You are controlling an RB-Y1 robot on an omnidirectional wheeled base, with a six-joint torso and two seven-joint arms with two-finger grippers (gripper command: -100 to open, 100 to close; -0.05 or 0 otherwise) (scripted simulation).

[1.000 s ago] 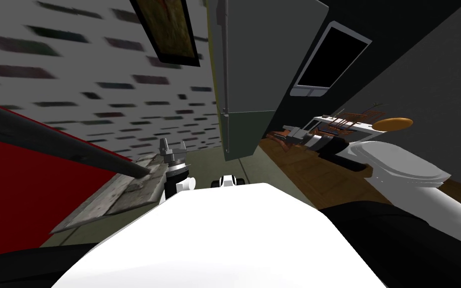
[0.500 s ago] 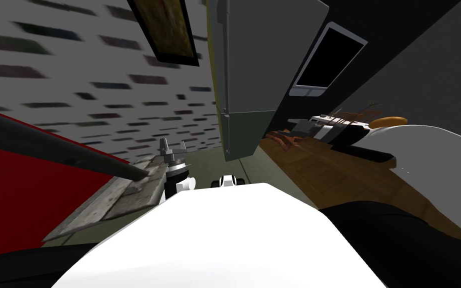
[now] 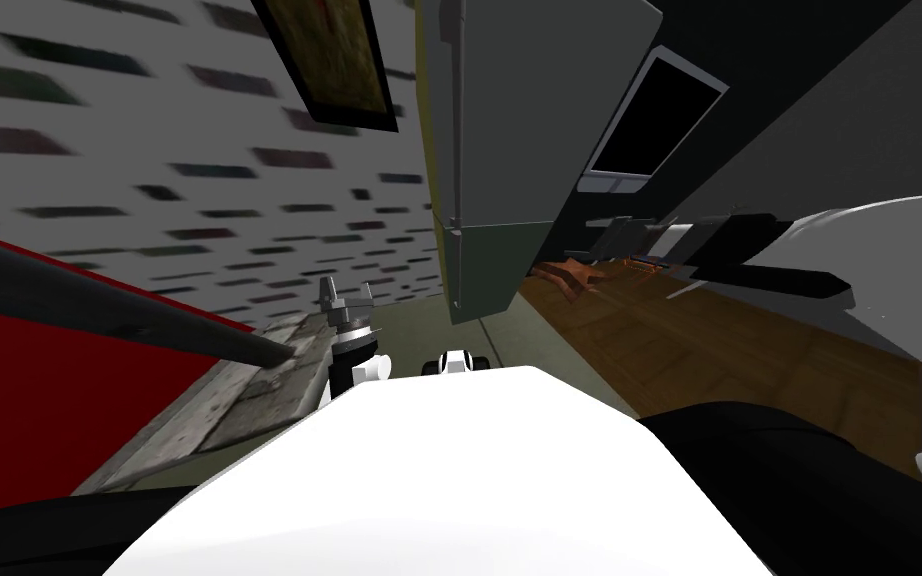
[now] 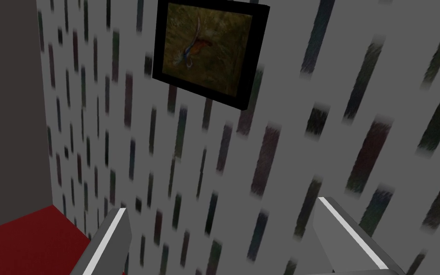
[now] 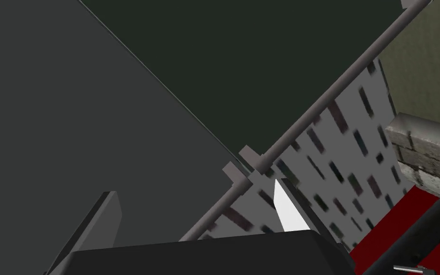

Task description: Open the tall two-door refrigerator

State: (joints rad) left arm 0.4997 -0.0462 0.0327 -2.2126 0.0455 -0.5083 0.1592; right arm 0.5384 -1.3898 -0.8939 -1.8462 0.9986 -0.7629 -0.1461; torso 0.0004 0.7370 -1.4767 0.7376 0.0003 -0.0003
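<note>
The tall grey refrigerator (image 3: 509, 150) stands straight ahead, both doors shut, with slim bar handles (image 3: 454, 170) along its left edge. My right forearm (image 3: 779, 260) reaches in from the right toward its lower front. In the right wrist view the two door panels meet at a seam, and the longer handle (image 5: 338, 90) and the shorter one (image 5: 214, 215) run end to end. My right gripper (image 5: 195, 210) is open, still short of the doors; the handles are beyond its fingers, not gripped. My left gripper (image 3: 346, 295) is held low on the left, open (image 4: 228, 238) and empty.
A white-framed black panel (image 3: 654, 115) hangs right of the refrigerator. A wooden surface (image 3: 709, 340) runs below my right arm, with a brown object (image 3: 574, 272) on it. At left are a red surface (image 3: 29, 400), a stone ledge (image 3: 249, 390) and a dark bar (image 3: 99, 300).
My right arm has risen and now covers the things on the wooden surface. The left arm has not moved.
</note>
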